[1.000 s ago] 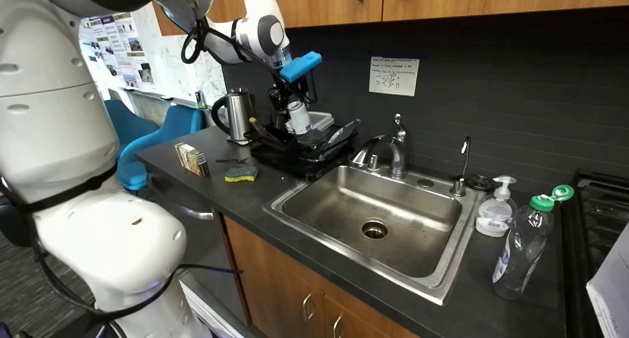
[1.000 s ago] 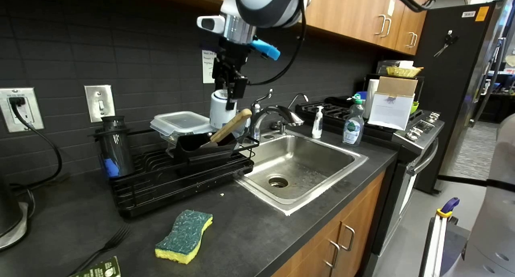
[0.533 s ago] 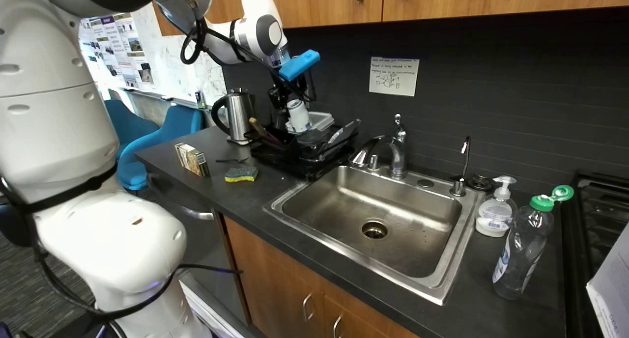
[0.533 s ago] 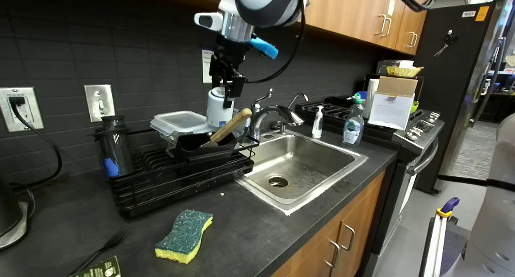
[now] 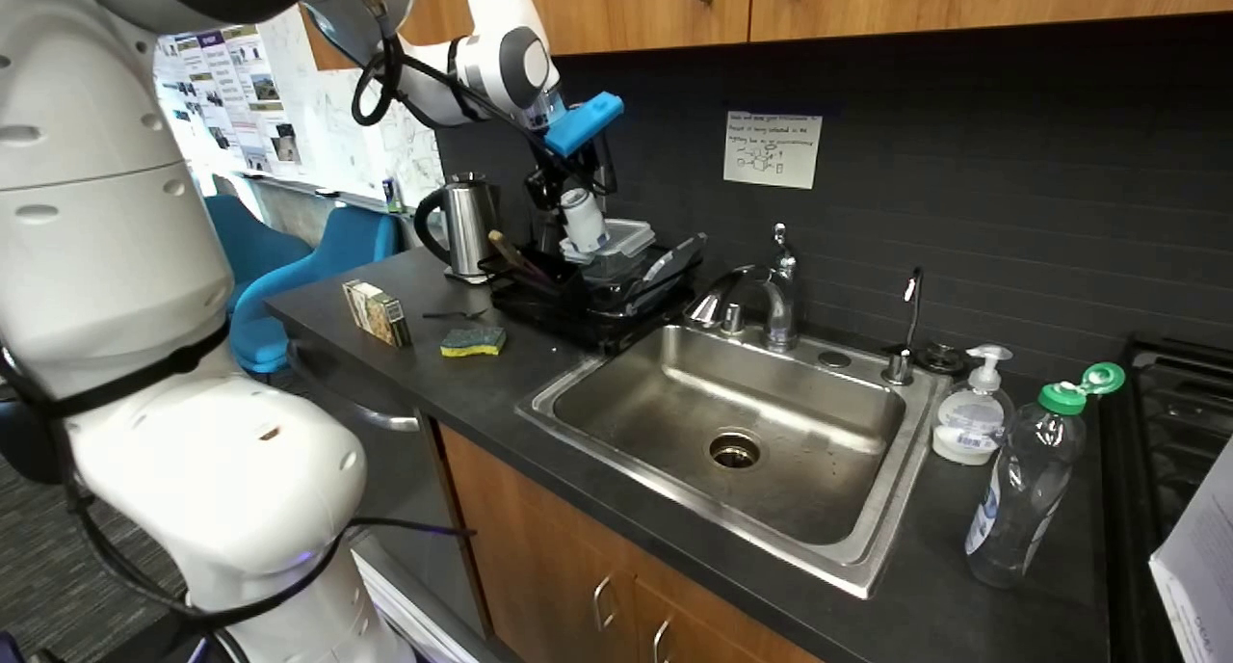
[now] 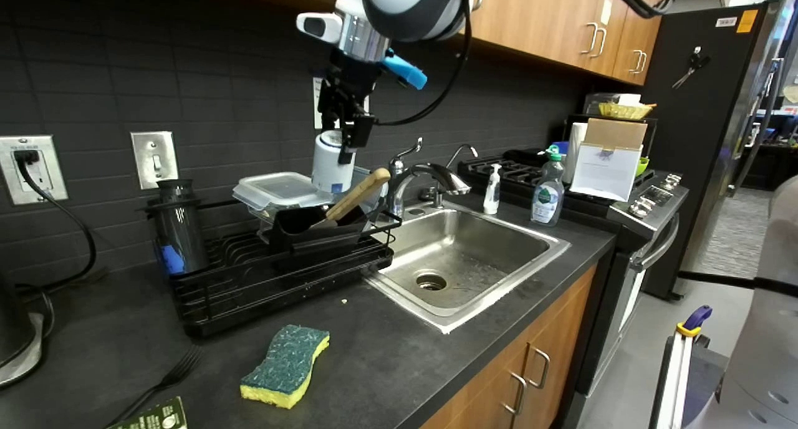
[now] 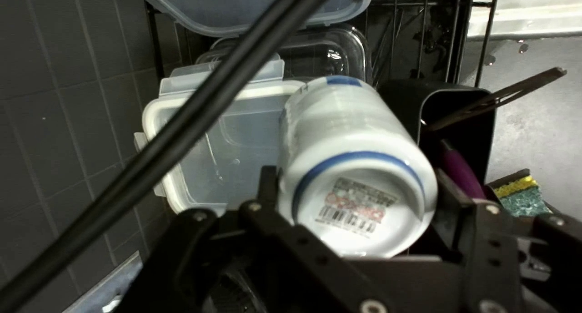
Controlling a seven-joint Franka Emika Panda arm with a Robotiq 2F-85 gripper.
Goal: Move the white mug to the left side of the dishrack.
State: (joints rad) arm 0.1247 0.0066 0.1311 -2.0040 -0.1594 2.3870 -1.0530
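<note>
The gripper [image 7: 359, 194] is clamped on the mug [image 7: 341, 117], a finger on either side near its base. The mug hangs mouth-down and at a slant, stickered base toward the wrist camera. It is over the rack [image 6: 280, 304], nearer the sink [image 6: 505, 282] end; lowering it into the rack about there looks like the step in hand.

Right by the mug's lower part is the container [image 6: 280, 186]; I cannot tell whether they touch. If the mug goes left at this height, its rim could catch there and twist, since the hold is only at the base end and the sides look smooth. Beside it is the holder [image 6: 318, 239], with a wooden handle [image 6: 358, 195] sticking up; a low swing could snag that and drag the holder over.

Farther left a dark cylinder [image 6: 181, 229] stands in the rack's end. It is clear of the landing spot, but an overlong move could knock it onto the counter [image 6: 386, 360], toward the kettle [image 5: 472, 225]. Let go while slanted, the mug would probably rock on the wires and tip; levelling it first seems safer.
</note>
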